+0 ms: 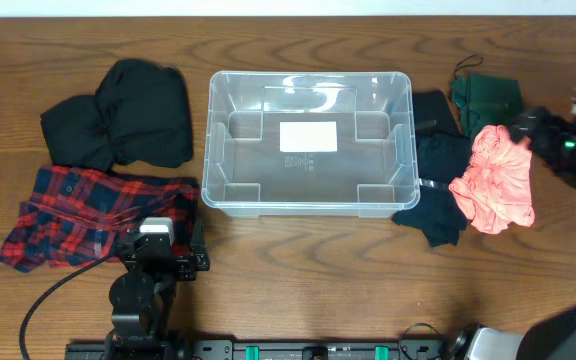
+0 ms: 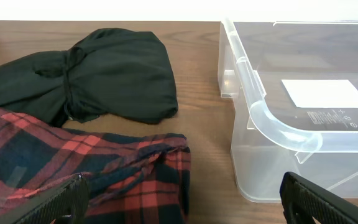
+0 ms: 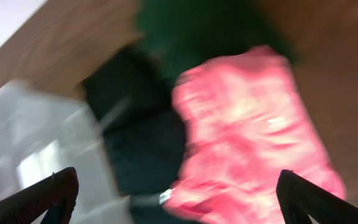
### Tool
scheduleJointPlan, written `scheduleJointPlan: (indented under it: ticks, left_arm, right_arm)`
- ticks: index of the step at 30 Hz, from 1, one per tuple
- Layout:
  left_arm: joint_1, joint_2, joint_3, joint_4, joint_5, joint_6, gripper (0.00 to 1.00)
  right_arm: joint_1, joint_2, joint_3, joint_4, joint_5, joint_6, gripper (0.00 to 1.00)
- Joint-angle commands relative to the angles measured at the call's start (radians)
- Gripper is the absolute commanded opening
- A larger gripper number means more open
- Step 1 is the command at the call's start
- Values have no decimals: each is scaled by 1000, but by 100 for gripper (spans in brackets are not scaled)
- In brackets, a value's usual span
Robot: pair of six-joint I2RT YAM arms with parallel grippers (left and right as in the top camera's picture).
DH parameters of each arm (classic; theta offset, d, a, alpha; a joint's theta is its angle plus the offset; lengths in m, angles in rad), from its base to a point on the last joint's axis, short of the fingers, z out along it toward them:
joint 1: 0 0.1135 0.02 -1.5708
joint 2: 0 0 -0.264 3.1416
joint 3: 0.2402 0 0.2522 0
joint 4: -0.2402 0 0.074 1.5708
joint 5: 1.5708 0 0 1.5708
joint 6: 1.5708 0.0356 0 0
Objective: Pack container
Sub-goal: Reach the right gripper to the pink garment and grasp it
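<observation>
— Clear plastic, centre of the overhead view: which item is this?
— That is your container (image 1: 208,140), upright and open-topped on the wooden worktop (image 1: 318,290). A white label (image 1: 308,136) shows on its base.
— What lies to its left?
— A black garment (image 1: 128,110) lies at the rear. A red-and-navy plaid shirt (image 1: 78,210) lies in front of it, and the two touch. In your left wrist view the container's rounded corner (image 2: 272,121) stands just beside the shirt (image 2: 73,162).
— How does the left end effector stand?
— Your left end effector (image 1: 163,240) sits at the shirt's near edge. Its fingers (image 2: 61,200) are spread wide, with nothing between them.
— And the right side?
— A pink cloth (image 1: 496,180) rests partly on a dark cloth (image 1: 438,165), which lies just beside the container's right wall. A dark green cloth (image 1: 488,95) lies behind both.
— How does the right end effector stand?
— Your right end effector (image 1: 543,128) hangs over the pink cloth's far edge. The right wrist view is blurred, yet the fingers (image 3: 48,193) show wide apart above the pink cloth (image 3: 247,124), gripping nothing.
</observation>
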Motion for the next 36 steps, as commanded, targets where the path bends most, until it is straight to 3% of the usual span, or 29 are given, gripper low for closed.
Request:
scheduleJointPlan:
  ticks: [1,9,13,22,24,30,33,36]
  left_arm:
    - [-2,-6,-21,-3,10,3,98]
    - [-2,-6,-21,-3,10,3,98]
    - [-2,-6,-21,-3,10,3,98]
    - [-2,-6,-21,-3,10,3,98]
    - [-2,-6,-21,-3,10,3,98]
    - [-2,-6,-21,-3,10,3,98]
    - [-2,-6,-21,-3,10,3,98]
    - [-2,-6,-21,-3,10,3,98]
  right_arm:
    - [-115,88,17,47,-30,-24,99]
    - [-229,329,17,130,-147,-235,99]
    - [-208,433,16,129,-233,-305,98]
    - [-92,537,16,151,-223,-329,90]
    - [-63,539,16,151,-201,-338,83]
    - [-35,530,18,109,-133,-320,25]
    - [-42,491,29,75,-142,-261,15]
    - [-39,400,55,10,-200,-229,10]
